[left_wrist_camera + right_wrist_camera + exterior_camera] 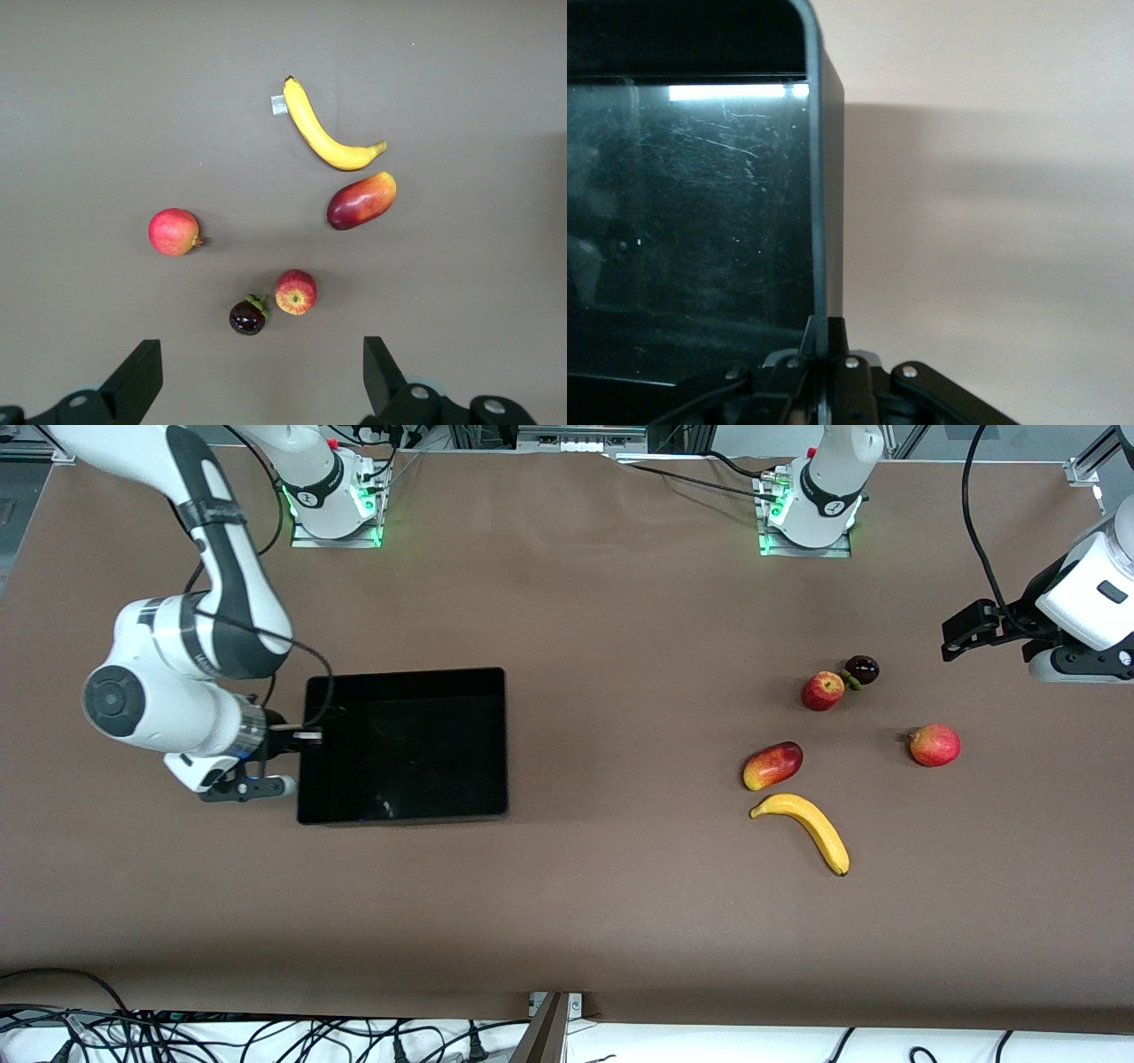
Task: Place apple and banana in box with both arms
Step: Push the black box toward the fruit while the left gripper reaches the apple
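Fingers of right gripper (301, 735) pinched on box (403, 744) wall at right arm's end, likely to steady/drag it. Left gripper (961, 633), fingers spread wide, hovers by apple (822, 690); banana (804, 829) lies nearer the front camera w/ mango-like fruit (772, 765) between.

My front camera looks down from high across the table (567, 921) at my bases. My left wrist camera faces straight down from well above, sharing the banana (324, 129) (806, 830) and apple (296, 291) (822, 690). My right wrist camera sits close against the box (819, 195) wall, shared with the front view (403, 746).
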Action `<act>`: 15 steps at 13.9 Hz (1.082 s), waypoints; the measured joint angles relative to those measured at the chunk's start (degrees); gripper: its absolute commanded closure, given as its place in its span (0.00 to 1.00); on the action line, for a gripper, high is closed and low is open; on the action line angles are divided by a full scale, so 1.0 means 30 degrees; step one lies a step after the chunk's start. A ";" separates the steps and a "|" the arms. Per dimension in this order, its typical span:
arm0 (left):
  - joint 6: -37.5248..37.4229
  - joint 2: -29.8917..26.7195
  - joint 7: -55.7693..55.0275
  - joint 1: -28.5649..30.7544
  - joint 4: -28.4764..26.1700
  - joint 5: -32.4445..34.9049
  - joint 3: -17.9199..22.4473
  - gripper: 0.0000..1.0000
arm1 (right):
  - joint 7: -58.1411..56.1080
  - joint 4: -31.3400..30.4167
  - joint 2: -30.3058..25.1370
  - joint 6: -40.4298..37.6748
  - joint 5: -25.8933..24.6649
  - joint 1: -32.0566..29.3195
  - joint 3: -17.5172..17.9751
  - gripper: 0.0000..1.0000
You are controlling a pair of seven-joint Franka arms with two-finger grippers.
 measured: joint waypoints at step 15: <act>0.3422 0.3789 0.0726 -0.0081 -0.4603 0.0001 -0.0007 0.00 | 1.2213 0.3321 0.5437 0.4468 0.1900 1.0717 0.0181 1.00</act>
